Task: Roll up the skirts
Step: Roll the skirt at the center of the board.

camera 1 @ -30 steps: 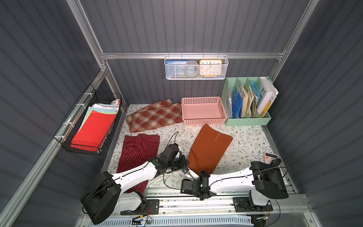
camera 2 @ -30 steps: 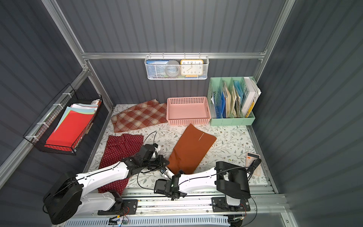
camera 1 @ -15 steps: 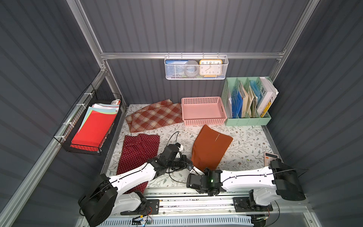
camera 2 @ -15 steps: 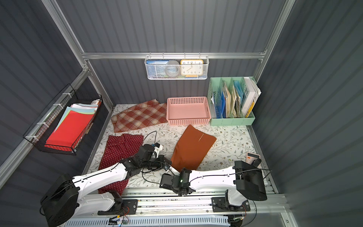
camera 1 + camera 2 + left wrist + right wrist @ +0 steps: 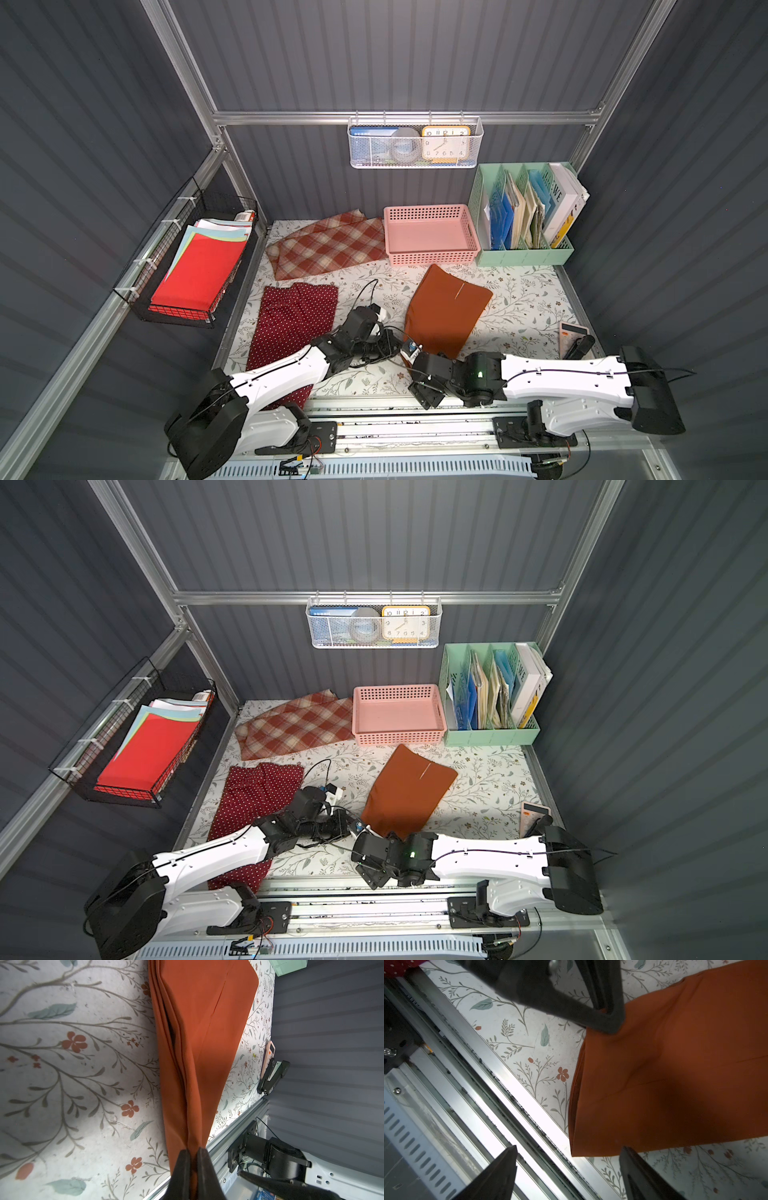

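Rust-orange skirt (image 5: 446,311) is lying folded on the floral tabletop (image 5: 519,307), toward the front rail. The left end effector (image 5: 193,1153) is gripping its near front corner, jaws pressing together on the layered cloth edge, and the fabric is gathering into a ridge toward the grip. The right end effector (image 5: 568,1148) is hovering just beside the skirt's other front corner with its jaws standing wide, holding nothing. The polka-dot skirt (image 5: 291,320) is lying flat on the left, partly under the left arm. The plaid skirt (image 5: 332,247) is lying at the back, touching the pink basket (image 5: 430,257).
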`<state>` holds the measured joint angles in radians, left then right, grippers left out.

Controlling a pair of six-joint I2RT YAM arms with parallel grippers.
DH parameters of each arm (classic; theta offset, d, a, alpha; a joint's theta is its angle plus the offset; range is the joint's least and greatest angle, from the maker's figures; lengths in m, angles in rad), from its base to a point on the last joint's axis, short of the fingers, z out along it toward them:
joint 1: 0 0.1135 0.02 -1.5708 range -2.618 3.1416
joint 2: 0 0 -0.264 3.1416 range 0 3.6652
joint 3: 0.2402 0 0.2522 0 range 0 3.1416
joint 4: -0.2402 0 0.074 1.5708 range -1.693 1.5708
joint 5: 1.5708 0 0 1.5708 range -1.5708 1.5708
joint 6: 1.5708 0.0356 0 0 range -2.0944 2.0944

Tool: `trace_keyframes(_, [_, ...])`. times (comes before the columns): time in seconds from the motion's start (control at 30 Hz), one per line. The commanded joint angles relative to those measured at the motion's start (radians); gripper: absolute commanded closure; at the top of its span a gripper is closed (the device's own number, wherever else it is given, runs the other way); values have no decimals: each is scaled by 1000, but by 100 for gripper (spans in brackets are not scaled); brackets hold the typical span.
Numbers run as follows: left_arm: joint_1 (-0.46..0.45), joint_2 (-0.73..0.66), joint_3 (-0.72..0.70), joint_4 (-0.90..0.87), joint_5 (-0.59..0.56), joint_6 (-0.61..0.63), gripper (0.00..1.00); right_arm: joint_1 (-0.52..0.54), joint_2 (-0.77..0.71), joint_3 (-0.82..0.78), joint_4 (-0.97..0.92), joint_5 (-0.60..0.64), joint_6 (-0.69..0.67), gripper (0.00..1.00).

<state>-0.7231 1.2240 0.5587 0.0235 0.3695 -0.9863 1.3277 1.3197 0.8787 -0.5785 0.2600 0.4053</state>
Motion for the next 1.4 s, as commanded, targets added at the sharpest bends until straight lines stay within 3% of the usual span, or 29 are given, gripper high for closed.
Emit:
trace_keyframes(0.0, [-2, -9, -14, -9, -4, 0, 100, 8, 59, 16, -22, 36, 8, 17])
trace_keyframes(0.2, [-2, -15, -26, -16, -6, -2, 100, 74, 143, 23, 26, 166, 49, 15])
trace_keyframes(0.4, [-2, 0, -20, -4, 0, -3, 100, 98, 207, 46, 44, 220, 66, 13])
trace_keyframes(0.6, [-2, -5, -21, -4, 2, -8, 100, 117, 304, 80, 16, 374, 100, 13])
trace_keyframes(1.07, [-2, -35, -43, -2, 1, -27, 100, 113, 417, 65, 118, 481, 97, 15])
trace_keyframes(1.37, [-2, -53, -48, -8, -1, -32, 100, 105, 493, 127, 76, 525, 96, 20])
